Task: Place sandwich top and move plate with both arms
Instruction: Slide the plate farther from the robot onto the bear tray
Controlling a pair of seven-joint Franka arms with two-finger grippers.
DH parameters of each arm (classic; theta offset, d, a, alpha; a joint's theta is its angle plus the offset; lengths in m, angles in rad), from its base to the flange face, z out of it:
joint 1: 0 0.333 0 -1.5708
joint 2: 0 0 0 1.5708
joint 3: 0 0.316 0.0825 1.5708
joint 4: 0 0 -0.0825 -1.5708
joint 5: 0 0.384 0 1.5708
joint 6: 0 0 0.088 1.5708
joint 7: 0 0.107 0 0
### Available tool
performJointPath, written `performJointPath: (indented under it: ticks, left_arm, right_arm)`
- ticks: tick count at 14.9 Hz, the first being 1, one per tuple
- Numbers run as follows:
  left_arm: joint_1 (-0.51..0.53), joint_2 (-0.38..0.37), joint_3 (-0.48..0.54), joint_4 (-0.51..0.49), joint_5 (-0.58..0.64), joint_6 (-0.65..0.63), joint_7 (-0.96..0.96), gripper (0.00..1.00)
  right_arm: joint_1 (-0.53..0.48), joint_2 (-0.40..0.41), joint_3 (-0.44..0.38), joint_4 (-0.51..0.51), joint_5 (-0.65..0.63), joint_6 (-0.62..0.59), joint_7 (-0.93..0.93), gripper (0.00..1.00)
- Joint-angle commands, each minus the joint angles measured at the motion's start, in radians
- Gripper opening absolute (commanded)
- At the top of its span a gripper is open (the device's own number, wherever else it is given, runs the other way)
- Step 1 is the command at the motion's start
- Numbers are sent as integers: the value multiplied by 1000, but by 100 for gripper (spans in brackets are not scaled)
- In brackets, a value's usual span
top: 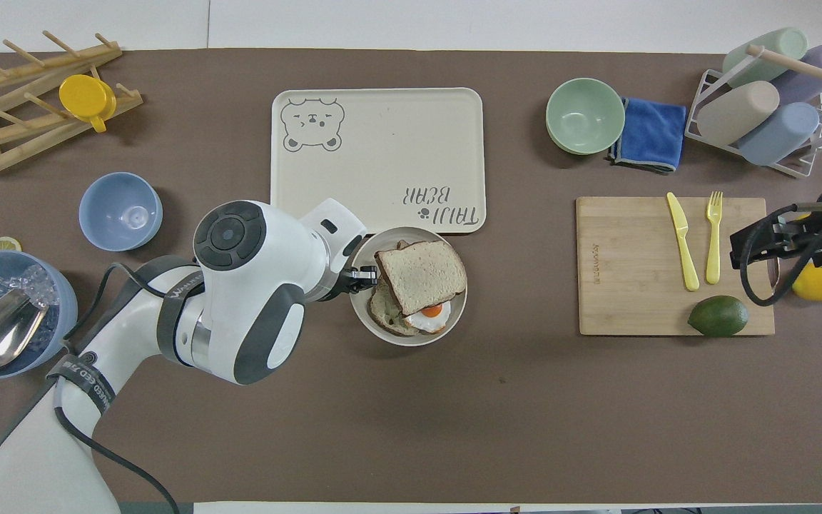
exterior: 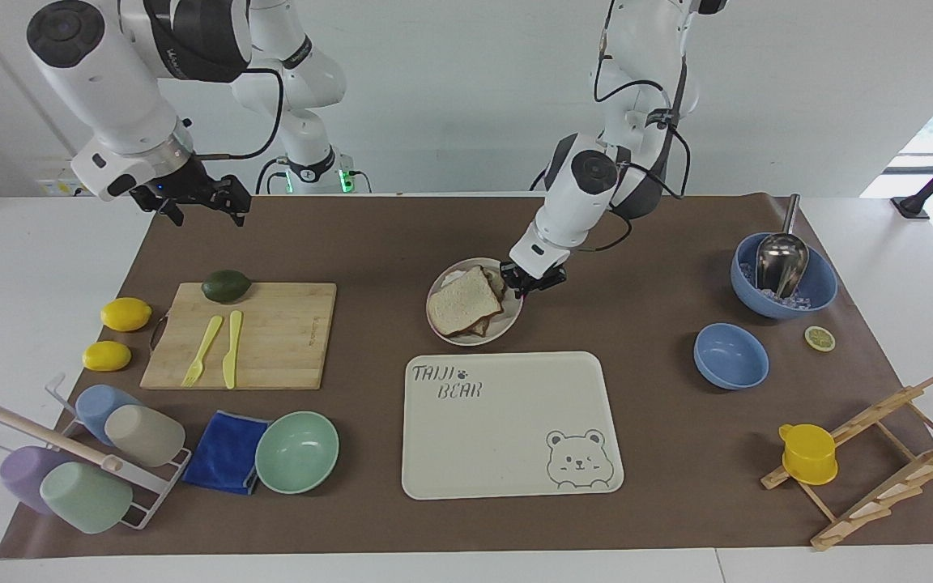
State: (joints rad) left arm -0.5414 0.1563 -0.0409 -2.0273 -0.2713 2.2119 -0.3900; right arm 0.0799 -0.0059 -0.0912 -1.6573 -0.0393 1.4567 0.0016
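1. Gripping the plate (exterior: 515,322) rim, your left gripper (exterior: 533,282) is clamped at the edge toward the left arm's end.
2. Bread top (exterior: 462,301) lies on the egg toast, on the plate.
3. Tray (exterior: 507,478) sits just beside the plate, farther from the robots; the move likely heads that way.
4. Right gripper (exterior: 203,202) waits with fingers apart, raised well away, near the avocado (exterior: 226,286).
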Motion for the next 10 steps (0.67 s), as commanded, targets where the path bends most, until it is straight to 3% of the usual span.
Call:
performJointPath:
  ticks: [1,10]
  left_arm:
    - [23,28,1,94,-43,-79,13,0]
    - [145,80,0,179,-135,-90,60,0]
  right_arm:
    - [-9,-25,1,-29,24,17,4,100]
    - [-9,-25,2,-29,24,17,4,100]
